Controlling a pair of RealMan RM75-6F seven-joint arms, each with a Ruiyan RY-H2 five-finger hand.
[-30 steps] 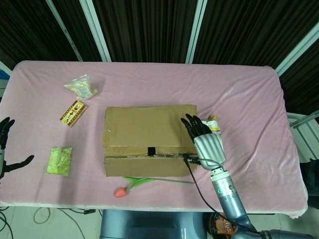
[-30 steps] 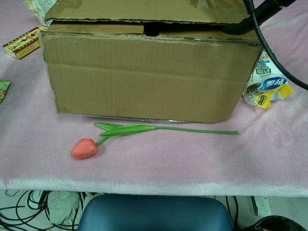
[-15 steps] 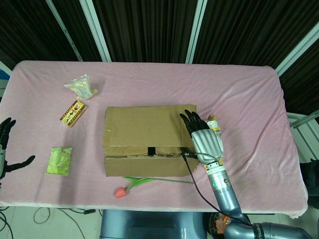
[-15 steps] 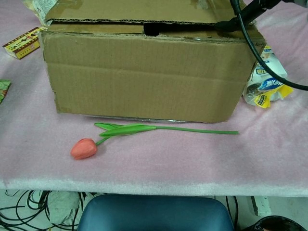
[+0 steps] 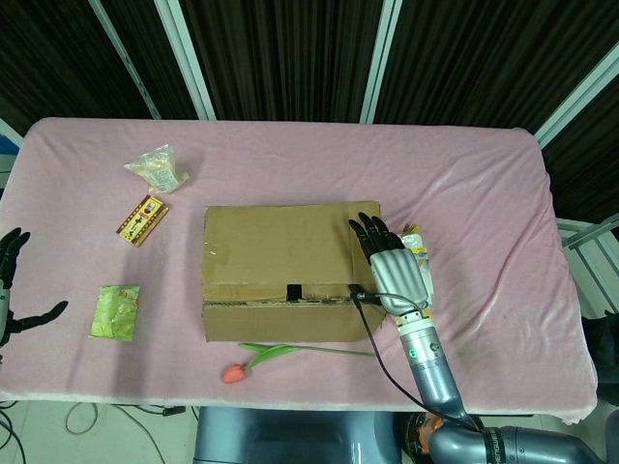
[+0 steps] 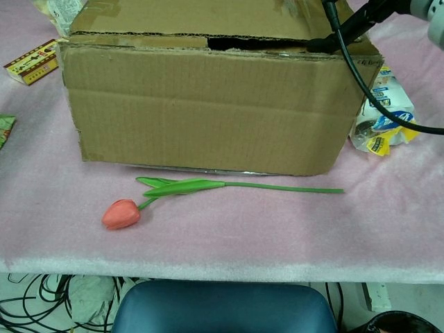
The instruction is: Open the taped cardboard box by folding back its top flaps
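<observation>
The brown cardboard box [image 5: 280,256] stands mid-table, its top flap ending at a seam near the front edge with a short dark opening. My right hand [image 5: 392,266] is at the box's right end, fingers [image 5: 372,234] spread above the top flap. Its dark thumb tip [image 6: 320,46] sits at the seam, where a narrow gap shows along the box [image 6: 208,111] top; whether it is under the flap I cannot tell. My left hand [image 5: 10,290] hovers at the table's far left edge, fingers apart and holding nothing.
A red tulip [image 5: 261,360] lies in front of the box. A blue-yellow packet [image 6: 385,118] leans against the box's right side. Left of the box lie a green snack bag [image 5: 115,311], a small red-yellow carton [image 5: 143,219] and a clear packet [image 5: 157,167]. A black cable [image 6: 368,83] hangs from my right hand.
My right hand has moved a little further over the box, and its thumb has moved left along the seam. The left hand has barely moved.
</observation>
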